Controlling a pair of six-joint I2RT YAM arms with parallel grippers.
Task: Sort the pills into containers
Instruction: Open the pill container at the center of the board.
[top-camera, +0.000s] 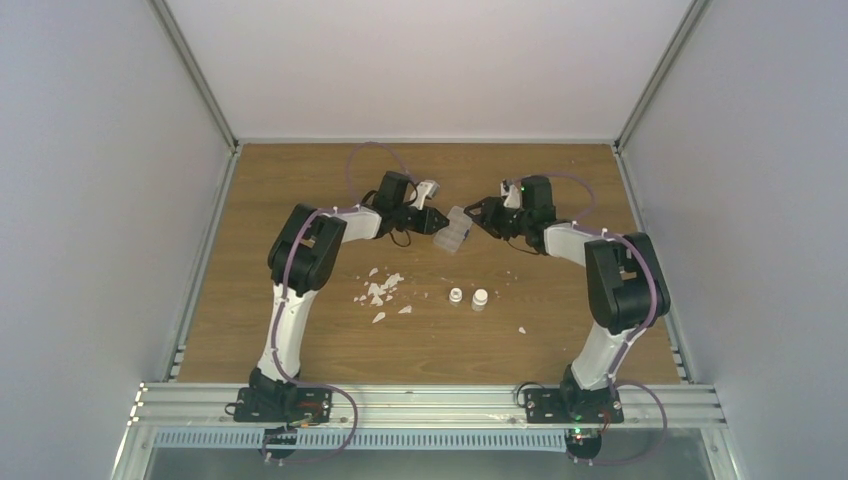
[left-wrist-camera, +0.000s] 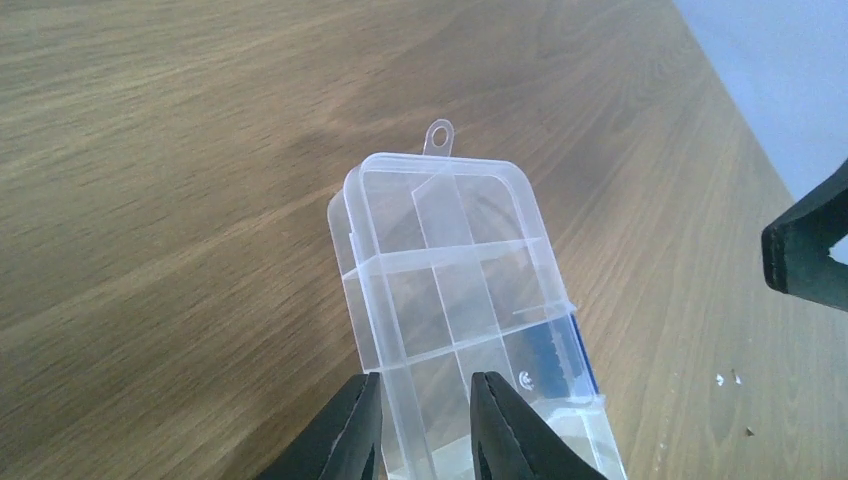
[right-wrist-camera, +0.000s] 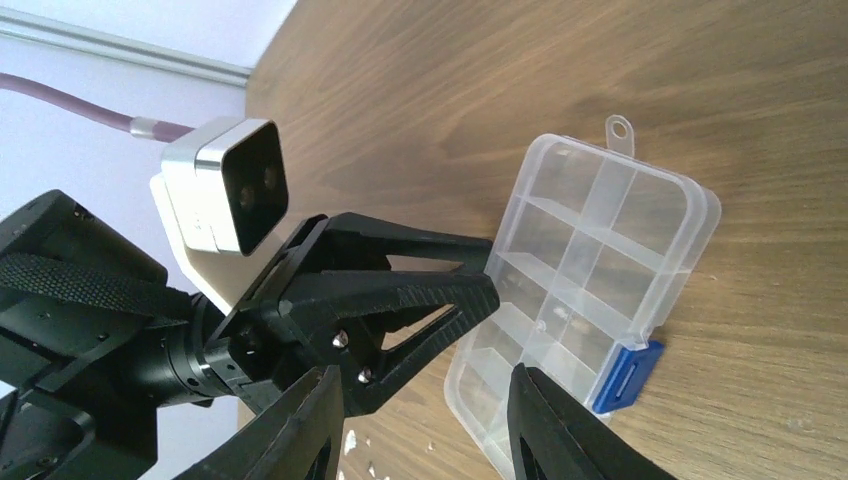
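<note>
The container (top-camera: 452, 232), a flat clear organiser box with small compartments and a blue latch (right-wrist-camera: 625, 375), lies on the wooden table between the two grippers. My left gripper (left-wrist-camera: 425, 388) is open. Its jaws straddle the box's near side wall, one finger outside it and one over a compartment (left-wrist-camera: 460, 290). My right gripper (right-wrist-camera: 425, 400) is wide open on the other side, above the box's (right-wrist-camera: 590, 260) near corner and the left arm's fingers (right-wrist-camera: 440, 285). It holds nothing. The compartments look empty. The pills do not show in any view.
White flakes (top-camera: 382, 288) are scattered on the table in front of the left arm, with one more (top-camera: 522, 329) further right. Two small white vials (top-camera: 456, 296) (top-camera: 480, 298) stand near the middle. Grey walls close in the table on three sides.
</note>
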